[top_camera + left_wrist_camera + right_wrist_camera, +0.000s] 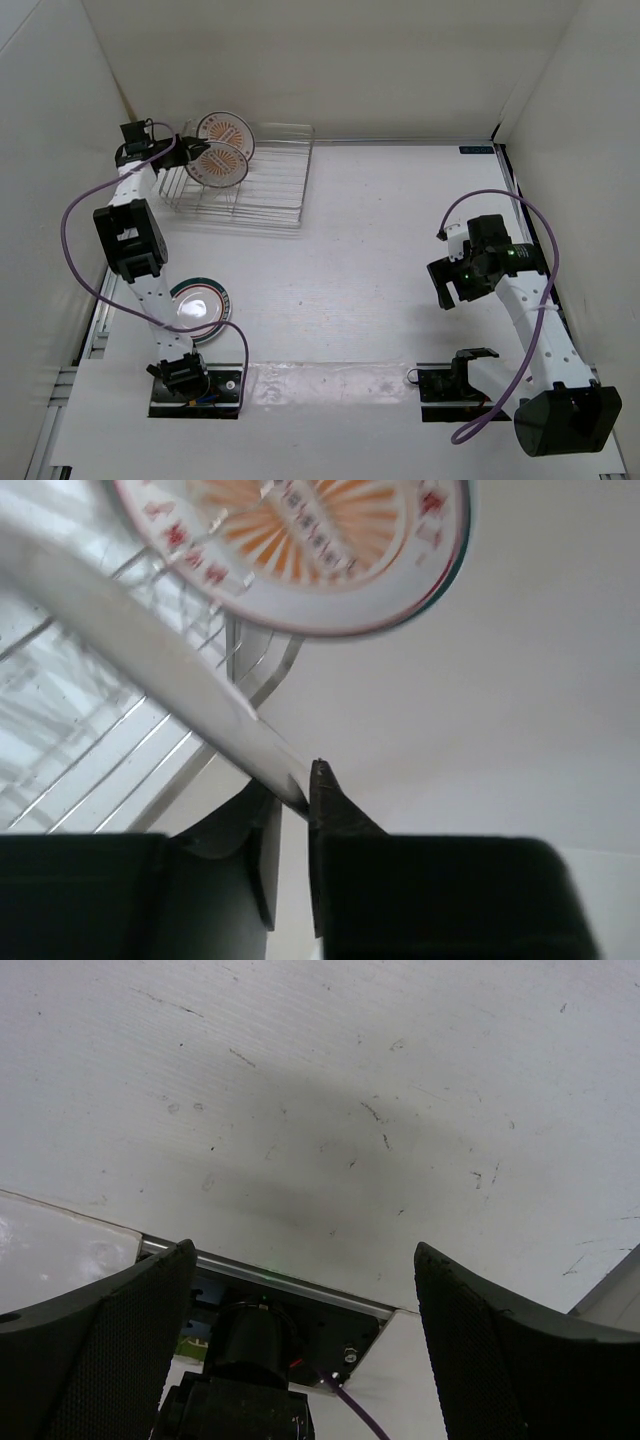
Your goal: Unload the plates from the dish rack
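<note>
The wire dish rack [262, 180] stands at the back left. Two plates with orange sunburst centres stand upright in it, a rear plate [226, 132] and a front plate [218, 166]. My left gripper [189, 149] is at the front plate's left rim. In the left wrist view that plate [150, 665] runs edge-on into the left gripper [300, 795], whose jaws pinch its rim. The rear plate [300, 550] faces the camera above, with rack wires [100, 750] to the left. A third plate [200, 300] lies flat on the table, partly behind the left arm. My right gripper [456, 284] hangs open and empty.
White walls close in the table on the left, back and right. The left arm's purple cable [75, 225] loops out towards the left wall. The right wrist view shows the right gripper [300, 1345] over the right arm's base [250, 1360] and the scuffed white table [350, 1110].
</note>
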Robot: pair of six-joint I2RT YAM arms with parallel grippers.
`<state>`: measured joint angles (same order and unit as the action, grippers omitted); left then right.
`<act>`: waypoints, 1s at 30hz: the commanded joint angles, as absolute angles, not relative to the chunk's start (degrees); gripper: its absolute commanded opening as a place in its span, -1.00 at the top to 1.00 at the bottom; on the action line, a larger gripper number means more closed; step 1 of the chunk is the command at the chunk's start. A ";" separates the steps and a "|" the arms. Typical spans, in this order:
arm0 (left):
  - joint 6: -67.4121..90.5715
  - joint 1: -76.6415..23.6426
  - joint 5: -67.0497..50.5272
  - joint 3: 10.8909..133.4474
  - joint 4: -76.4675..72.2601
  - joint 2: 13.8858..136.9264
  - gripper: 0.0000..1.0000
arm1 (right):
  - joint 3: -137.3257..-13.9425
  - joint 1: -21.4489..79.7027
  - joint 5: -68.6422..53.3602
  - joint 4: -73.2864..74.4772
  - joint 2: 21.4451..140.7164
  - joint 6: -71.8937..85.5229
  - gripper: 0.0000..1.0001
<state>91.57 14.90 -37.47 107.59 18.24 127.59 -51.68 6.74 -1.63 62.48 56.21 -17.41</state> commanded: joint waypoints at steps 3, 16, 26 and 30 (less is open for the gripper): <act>91.76 14.59 -34.72 99.50 14.33 120.78 0.72 | -52.74 6.59 -1.76 61.44 56.86 -17.93 -0.81; 88.51 15.73 -36.47 84.12 16.87 107.15 0.98 | -50.62 6.59 -3.25 60.56 54.67 -17.14 -0.81; 83.06 16.08 -39.81 84.45 11.53 103.10 0.98 | -50.36 6.59 -2.90 60.38 52.82 -16.96 -0.81; 78.59 15.73 -40.87 92.52 14.40 102.05 1.00 | -50.71 6.68 -2.38 60.29 52.73 -16.44 -0.81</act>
